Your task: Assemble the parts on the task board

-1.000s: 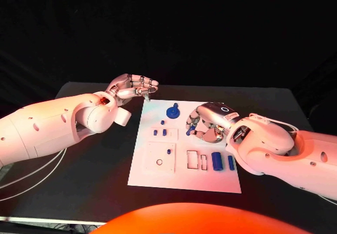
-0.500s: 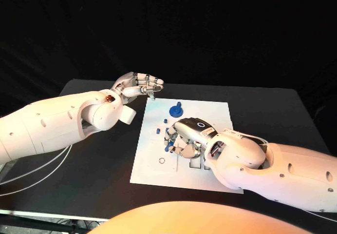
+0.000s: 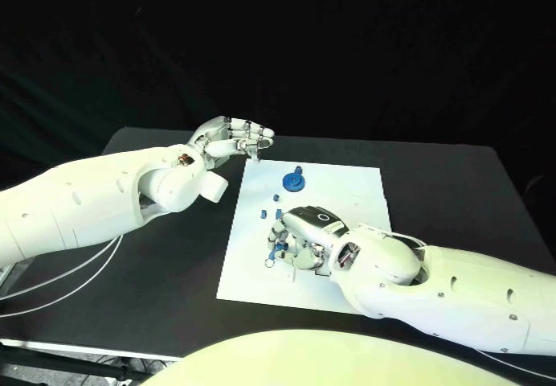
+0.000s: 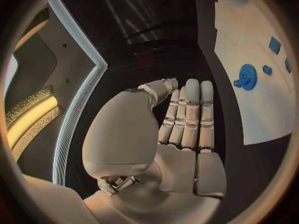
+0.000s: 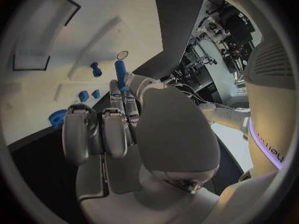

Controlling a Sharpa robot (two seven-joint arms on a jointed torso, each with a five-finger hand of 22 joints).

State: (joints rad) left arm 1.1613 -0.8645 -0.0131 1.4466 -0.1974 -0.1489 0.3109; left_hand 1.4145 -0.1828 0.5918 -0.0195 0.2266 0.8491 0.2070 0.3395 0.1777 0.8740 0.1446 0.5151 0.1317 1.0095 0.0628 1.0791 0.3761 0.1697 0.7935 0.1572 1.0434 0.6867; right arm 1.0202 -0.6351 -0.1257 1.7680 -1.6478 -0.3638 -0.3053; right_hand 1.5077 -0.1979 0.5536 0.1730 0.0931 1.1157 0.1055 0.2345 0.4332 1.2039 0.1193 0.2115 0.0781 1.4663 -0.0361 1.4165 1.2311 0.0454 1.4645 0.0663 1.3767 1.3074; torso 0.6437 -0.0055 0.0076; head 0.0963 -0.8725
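The white task board [image 3: 348, 189] lies in the middle of the black table. My right hand [image 3: 306, 236] hovers low over the board's left half and pinches a blue peg [image 5: 119, 72] between its fingertips. The peg [image 3: 272, 254] stands close to a small round hole [image 5: 122, 55] in the board [image 5: 37, 84]. A blue gear [image 3: 296, 181] stands at the board's far side, with small blue pieces [image 3: 264, 214] near it. My left hand [image 3: 236, 138] floats above the board's far left corner, fingers curled in on nothing. The gear [image 4: 248, 76] lies to the right of the left hand [image 4: 184, 129] on the board [image 4: 249, 35].
Rectangular recesses [image 5: 37, 35] are cut into the board under the right hand. Two square blue pieces [image 5: 88, 94] and a short blue piece [image 5: 95, 68] sit near the right hand's fingers. Bare black table [image 3: 464, 185] lies to the right of the board.
My right hand has swung from the board's right middle across to its left half and lower down, with the blue peg in its fingertips. The left hand has barely moved.
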